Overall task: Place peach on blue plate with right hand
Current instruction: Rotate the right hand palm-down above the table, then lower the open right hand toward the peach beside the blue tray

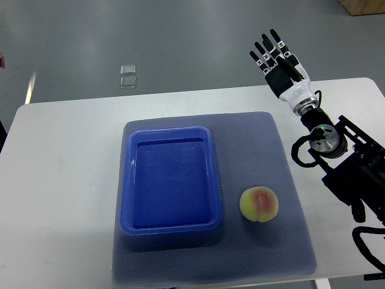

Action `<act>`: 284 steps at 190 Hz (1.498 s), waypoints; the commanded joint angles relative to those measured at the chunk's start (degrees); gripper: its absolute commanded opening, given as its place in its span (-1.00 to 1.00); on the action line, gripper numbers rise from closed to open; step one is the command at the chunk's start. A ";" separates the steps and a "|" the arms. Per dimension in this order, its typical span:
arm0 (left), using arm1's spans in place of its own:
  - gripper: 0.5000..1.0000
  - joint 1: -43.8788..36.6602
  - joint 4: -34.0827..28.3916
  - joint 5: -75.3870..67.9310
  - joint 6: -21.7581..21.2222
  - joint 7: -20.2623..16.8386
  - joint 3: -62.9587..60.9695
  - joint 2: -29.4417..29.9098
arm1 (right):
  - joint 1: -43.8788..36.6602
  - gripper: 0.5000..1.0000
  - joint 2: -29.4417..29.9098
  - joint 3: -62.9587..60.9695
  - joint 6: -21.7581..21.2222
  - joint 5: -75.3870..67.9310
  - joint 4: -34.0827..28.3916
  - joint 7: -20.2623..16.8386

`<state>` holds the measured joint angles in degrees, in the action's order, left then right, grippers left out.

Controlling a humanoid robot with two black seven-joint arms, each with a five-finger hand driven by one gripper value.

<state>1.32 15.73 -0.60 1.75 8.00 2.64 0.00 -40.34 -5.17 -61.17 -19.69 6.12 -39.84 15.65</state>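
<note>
Grey floor shows behind a white table [60,180], and on the table lies a grey mat [289,198] that carries the task's things. One blue plate [171,180], a deep rectangular tray, sits on the left half of the mat and holds nothing. One peach [259,205] rests on the mat just right of the plate's near corner, close to its rim but apart from it.

One robot hand is in view. The right hand [278,60] comes in from the right edge and hangs past the table's far edge, well apart from the peach, its fingers [264,51] straight and spread wide, holding nothing. No left hand shows.

Judged from this layout, the task has hardly begun: the peach is ungrasped and the plate bare. What is left looks like everything: bringing the hand down to the peach, closing on it, lifting it across the rim, and setting it inside the plate.

Two small clear squares [128,76] lie on the floor beyond the table. A pale streak [31,86] marks the floor at the left.
</note>
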 commanded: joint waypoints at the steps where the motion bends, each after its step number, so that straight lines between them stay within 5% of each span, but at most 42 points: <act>1: 1.00 0.00 -0.08 -0.01 0.01 0.00 0.00 0.00 | -0.09 0.72 -0.02 0.00 0.00 -0.06 -0.06 0.00; 92: 1.00 0.00 -0.08 0.07 -0.08 0.00 0.00 0.00 | -0.88 0.72 -1.25 1.49 -0.97 4.25 -2.00 -0.27; 141: 1.00 0.00 0.01 -0.01 0.10 0.00 -0.09 0.00 | -6.77 0.72 -9.25 12.04 -1.85 18.05 -5.78 -2.20; 166: 1.00 0.00 0.71 -0.10 0.18 -0.09 -0.09 0.00 | -15.29 0.72 -19.61 29.78 -8.35 28.59 -13.16 -6.33; 176: 1.00 0.00 0.71 -0.10 0.18 -0.09 -0.09 0.00 | -15.29 0.72 -19.62 29.79 -8.35 28.59 -13.16 -6.33; 179: 1.00 0.00 0.97 -0.10 0.18 0.00 -0.09 0.00 | -19.94 0.72 -22.95 38.65 -10.02 32.10 -14.30 -6.42; 217: 1.00 0.53 1.32 -0.10 0.27 -0.09 0.00 0.00 | -36.29 0.72 -32.36 62.13 -14.59 37.64 -23.53 -6.68; 284: 1.00 0.53 2.03 -0.10 0.27 -0.09 0.00 0.00 | -49.48 0.72 -38.42 77.78 -14.06 39.40 -38.91 -10.11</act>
<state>1.92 17.67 -0.70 2.03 7.96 2.64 0.00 -88.69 -42.26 15.64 -34.26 45.90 -75.54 6.06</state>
